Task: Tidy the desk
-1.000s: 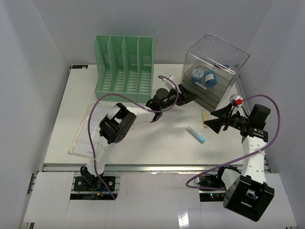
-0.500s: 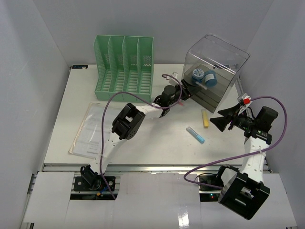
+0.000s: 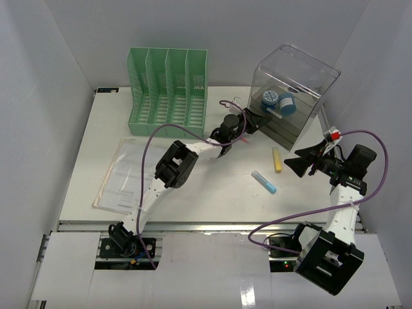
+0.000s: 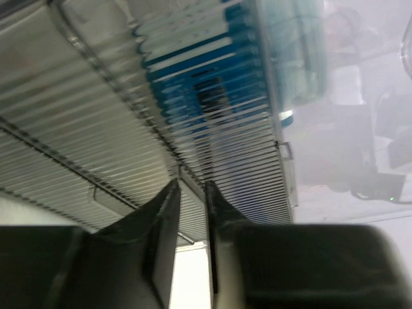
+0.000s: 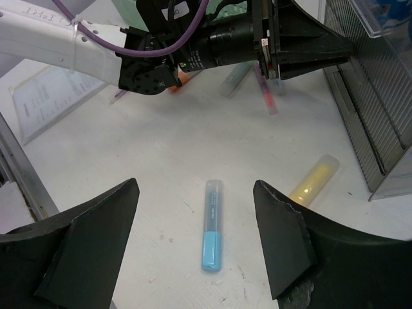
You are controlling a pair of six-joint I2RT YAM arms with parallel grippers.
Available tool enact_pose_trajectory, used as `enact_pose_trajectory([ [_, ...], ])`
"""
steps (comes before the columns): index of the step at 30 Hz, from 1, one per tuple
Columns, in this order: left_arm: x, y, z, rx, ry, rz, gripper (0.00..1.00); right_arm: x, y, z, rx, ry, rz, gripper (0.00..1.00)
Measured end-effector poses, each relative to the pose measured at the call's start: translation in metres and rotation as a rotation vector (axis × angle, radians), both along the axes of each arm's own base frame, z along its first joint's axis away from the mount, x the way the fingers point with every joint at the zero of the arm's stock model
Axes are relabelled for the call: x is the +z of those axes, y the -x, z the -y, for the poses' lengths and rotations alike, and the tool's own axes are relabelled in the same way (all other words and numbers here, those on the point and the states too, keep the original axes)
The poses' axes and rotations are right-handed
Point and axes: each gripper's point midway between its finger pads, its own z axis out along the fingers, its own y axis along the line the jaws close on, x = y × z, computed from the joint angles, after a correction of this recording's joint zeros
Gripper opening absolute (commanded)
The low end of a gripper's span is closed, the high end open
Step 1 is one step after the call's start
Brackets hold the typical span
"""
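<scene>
The bench (image 3: 212,193) lay under everything, a white matte top that filled the view, with a silver rail (image 3: 193,225) along its near edge where the arms were bolted. It looked heavy, rigid and fixed, so it was probably not a thing to lift or shift. The rail seemed its only graspable part, and the work likely fell to the loose items on it. Its surface looked smooth enough for small round things to roll or slide.

The left claw (image 3: 256,120) was at the front of the clear drawer box (image 3: 293,84) in the far right corner. Its fingers were drawn narrow, with only a slit between them, against the ribbed drawer face. Whether they pinched a lip there could not be told. The right claw (image 5: 194,187) hung spread wide and empty above the right side of the bench.

Counted, there was one bench and one green file rack (image 3: 168,87) of four slots toward the far left corner. One paper sheet (image 3: 119,177) lay by the left edge. The single drawer box held two blue rolls (image 3: 269,98).

Four markers showed:
- a blue marker (image 5: 212,232) and a yellow marker (image 5: 314,179) on the open bench
- a red marker (image 5: 266,98) and a pale green marker (image 5: 233,77) beneath the left arm

A small orange bit beside them was too hidden to name.
</scene>
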Motion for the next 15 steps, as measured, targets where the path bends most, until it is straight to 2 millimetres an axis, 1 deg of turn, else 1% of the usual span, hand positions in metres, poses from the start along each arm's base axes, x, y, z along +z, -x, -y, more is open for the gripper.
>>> enact_pose_trajectory([
  [5,-0.002,-0.001,0.000,-0.006,0.029,-0.017,0.11,-0.001,0.000,0.000,-0.004,-0.006,-0.007,0.78],
  [8,-0.001,-0.001,0.000,-0.011,0.042,-0.027,0.05,0.000,0.000,0.001,-0.005,-0.003,-0.002,0.78],
  [12,-0.005,0.006,-0.005,-0.022,0.055,-0.028,0.03,-0.001,-0.001,0.002,-0.013,0.000,-0.002,0.78],
  [15,-0.005,0.019,-0.016,-0.028,0.042,-0.024,0.02,-0.002,-0.003,0.004,-0.023,0.002,-0.005,0.77],
])
